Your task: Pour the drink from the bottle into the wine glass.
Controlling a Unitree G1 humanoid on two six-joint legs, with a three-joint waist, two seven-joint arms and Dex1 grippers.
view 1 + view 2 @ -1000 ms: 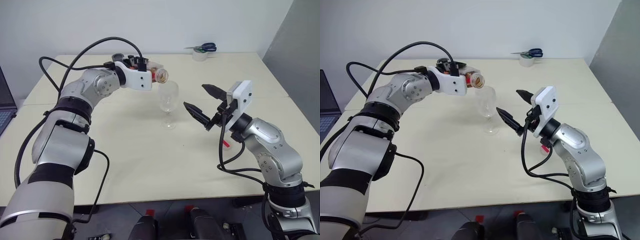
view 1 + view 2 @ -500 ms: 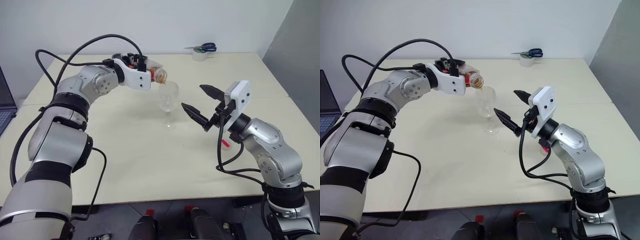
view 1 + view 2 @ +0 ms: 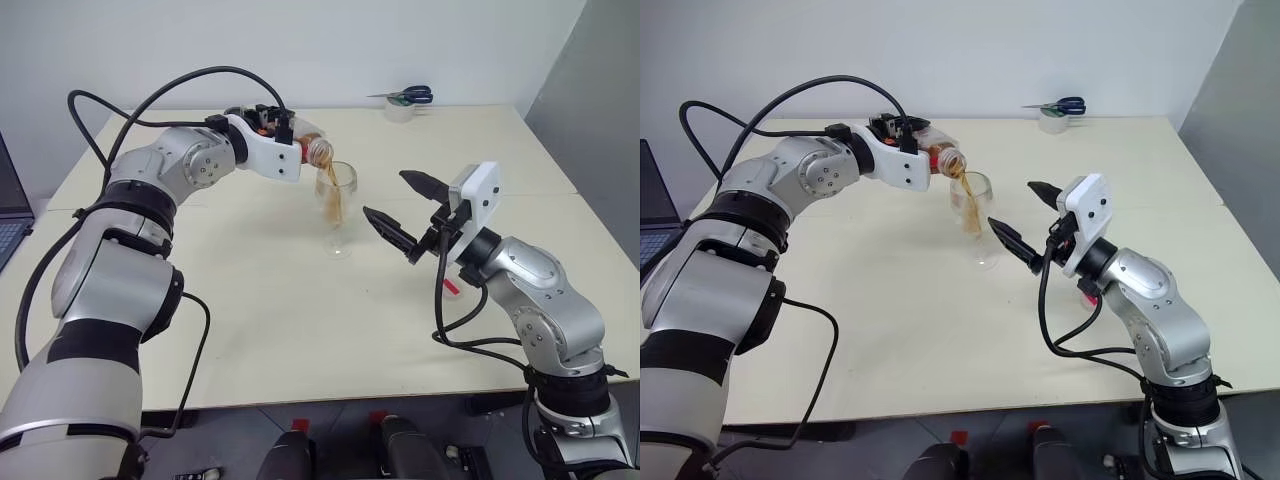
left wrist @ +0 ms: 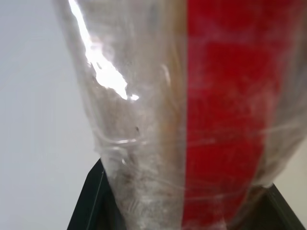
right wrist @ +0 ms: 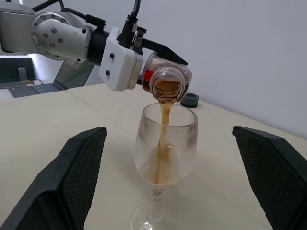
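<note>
The bottle lies tipped on its side above the wine glass, its open mouth over the rim. My left gripper is shut on the bottle's body, whose clear wall and red label strip are close in the left wrist view. A thin amber stream of the drink falls into the bowl, and some collects at the bottom. The glass stands upright on the table. To its right my right gripper hovers open, both fingers pointing toward the glass without touching it.
A tape roll with blue-handled scissors on it sits at the table's far edge. A dark round object lies behind the bottle. A laptop is at the left edge. A small red item lies under my right arm.
The bottle has rolled a little further over and the drink now runs into the wine glass, which was empty before. The right arm has not moved.
</note>
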